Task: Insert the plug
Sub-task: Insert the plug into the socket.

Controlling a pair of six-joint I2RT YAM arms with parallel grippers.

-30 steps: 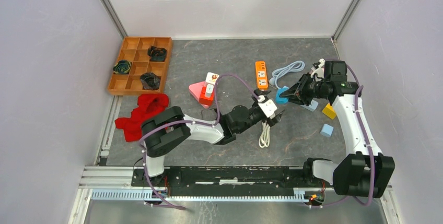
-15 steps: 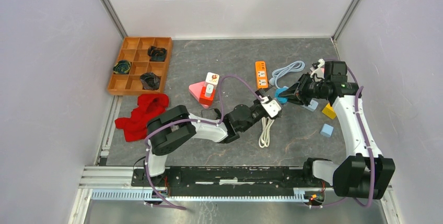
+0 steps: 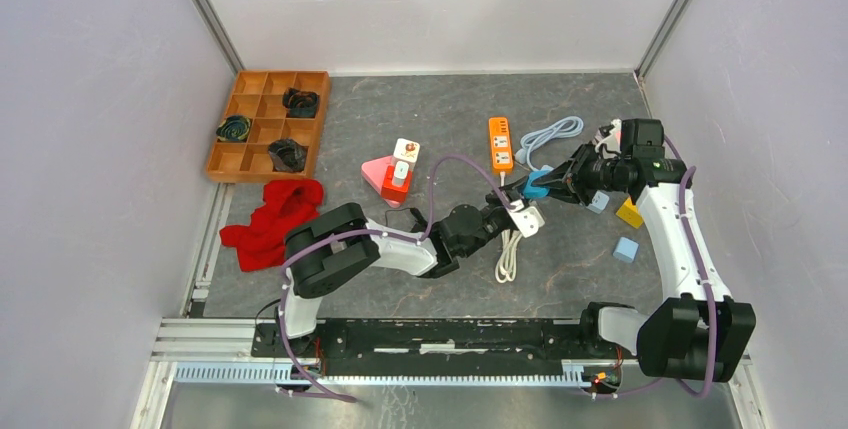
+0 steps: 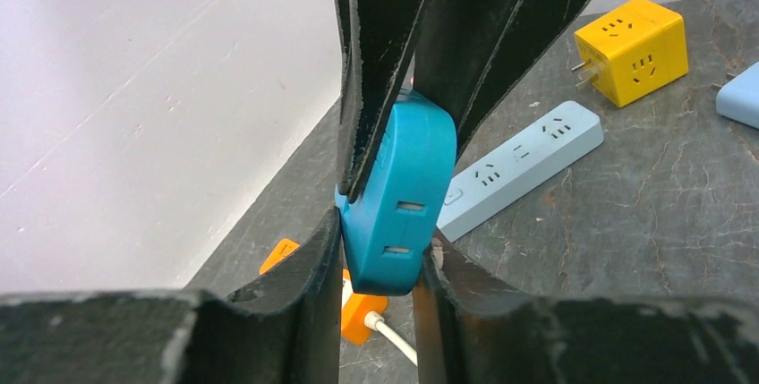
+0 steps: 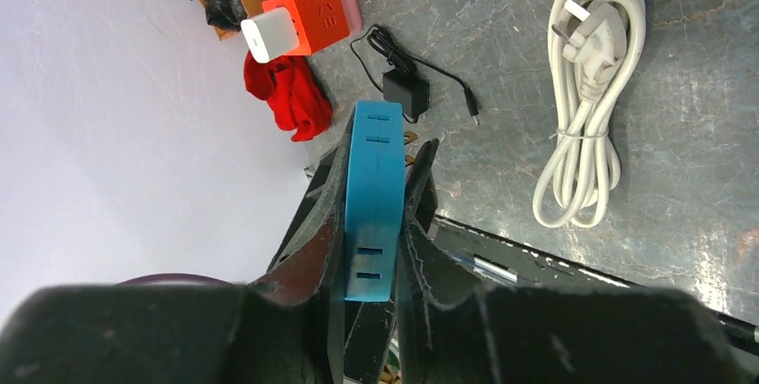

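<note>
You've got the right gripper (image 5: pixel 385 158) pinching the blue adapter (image 4: pixel 399 183); the left gripper (image 4: pixel 380 259) clamps its other end.

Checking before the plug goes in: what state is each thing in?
blue socket block, held off the table by both hands
left hand, shut on its end
right hand, shut on it
white cable, coiled, unplugged, on table
orange power strip, lying flat
red cloth, crumpled

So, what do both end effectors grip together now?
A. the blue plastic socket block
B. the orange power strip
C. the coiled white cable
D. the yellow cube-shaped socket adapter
A: the blue plastic socket block sits pinched by the left end effector and the right end effector, as both wrist views show.
</note>
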